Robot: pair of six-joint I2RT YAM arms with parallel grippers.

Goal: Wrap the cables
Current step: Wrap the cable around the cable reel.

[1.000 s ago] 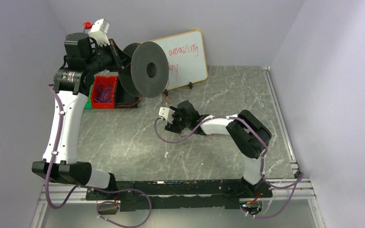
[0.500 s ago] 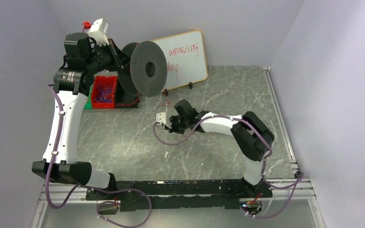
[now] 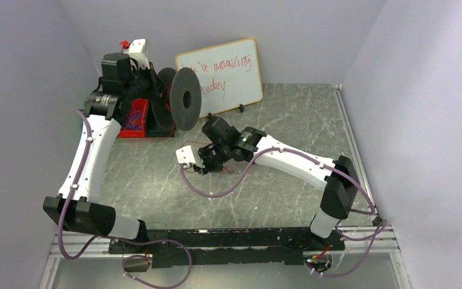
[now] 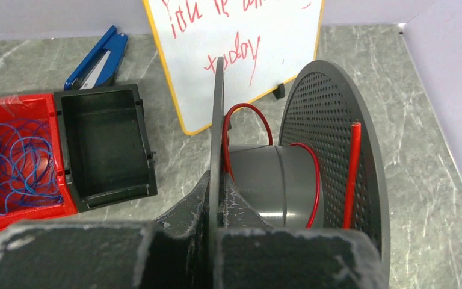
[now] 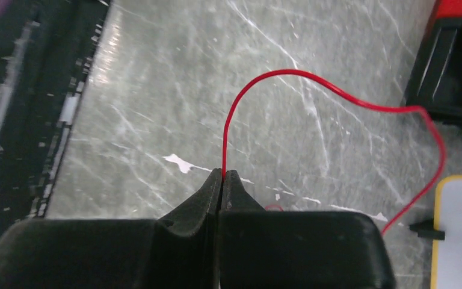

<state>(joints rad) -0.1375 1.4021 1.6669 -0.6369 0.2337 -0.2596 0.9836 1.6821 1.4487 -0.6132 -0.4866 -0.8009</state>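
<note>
The dark grey spool [image 4: 271, 180] is held off the table at the back left, also in the top view [image 3: 186, 99]. My left gripper [image 4: 219, 195] is shut on the thin edge of the spool's near flange. The cable [image 4: 314, 180], a thin red wire, runs once round the hub and loops up beside the flange. My right gripper [image 5: 222, 174] is shut on this red cable [image 5: 277, 72], which rises from the fingertips, arcs right and drops towards the whiteboard. In the top view the right gripper [image 3: 203, 167] hangs low over the table in front of the spool.
A red bin [image 4: 60, 108] holding blue wire and a black bin [image 4: 105, 144] stand left of the spool. A blue tool [image 4: 96, 57] lies behind them. A whiteboard [image 3: 222, 75] leans at the back wall. The black base rail [image 3: 228, 238] runs along the near edge.
My right gripper has shut on the red cable and the arm has risen. The left arm has come down a little and turned the spool more edge-on.
</note>
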